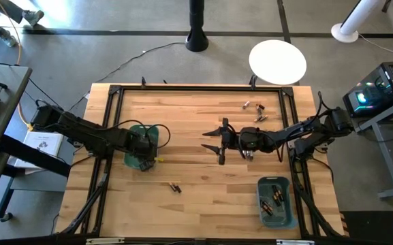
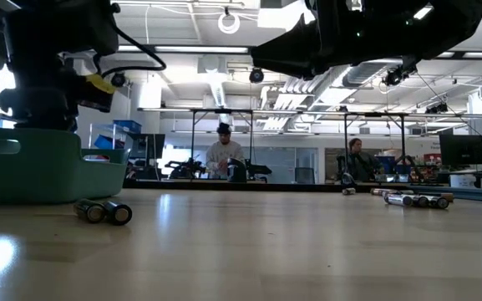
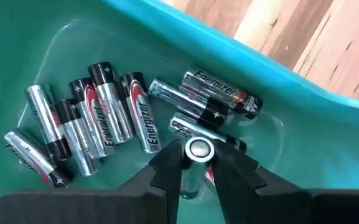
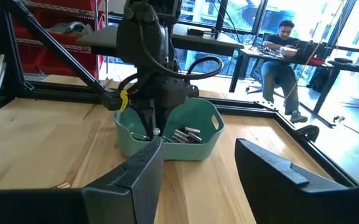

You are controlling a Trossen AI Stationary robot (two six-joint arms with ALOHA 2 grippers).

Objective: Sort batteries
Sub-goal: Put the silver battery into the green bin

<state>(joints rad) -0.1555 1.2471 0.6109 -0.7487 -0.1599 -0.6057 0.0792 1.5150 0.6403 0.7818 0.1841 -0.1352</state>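
Note:
My left gripper (image 3: 199, 163) points down into the left teal bin (image 1: 133, 158) and is shut on a silvery battery (image 3: 198, 150). Several silvery batteries with red and black bands (image 3: 98, 115) lie on that bin's floor. My right gripper (image 1: 214, 142) hovers open over the table's middle, its fingers (image 4: 143, 163) level and aimed at the left bin (image 4: 199, 121). Two dark batteries (image 1: 175, 186) lie loose on the table near its near edge, and a few more (image 1: 254, 109) lie near the far right corner. The right teal bin (image 1: 286, 212) holds dark copper-banded batteries (image 1: 272, 199). My left gripper pinches the silvery battery between its two fingertips (image 3: 170, 163), coming from above and pointing down into the bin. The battery's round end cap (image 3: 199, 149) faces the wrist camera. It is lifted clear of the batteries lying below it.
A black frame (image 1: 182, 88) borders the wooden table. The two loose batteries (image 2: 103, 211) lie just in front of the left bin (image 2: 40, 163) in the low view, with others (image 2: 416, 199) farther right. Bare wood lies between the two bins. People sit in the room beyond.

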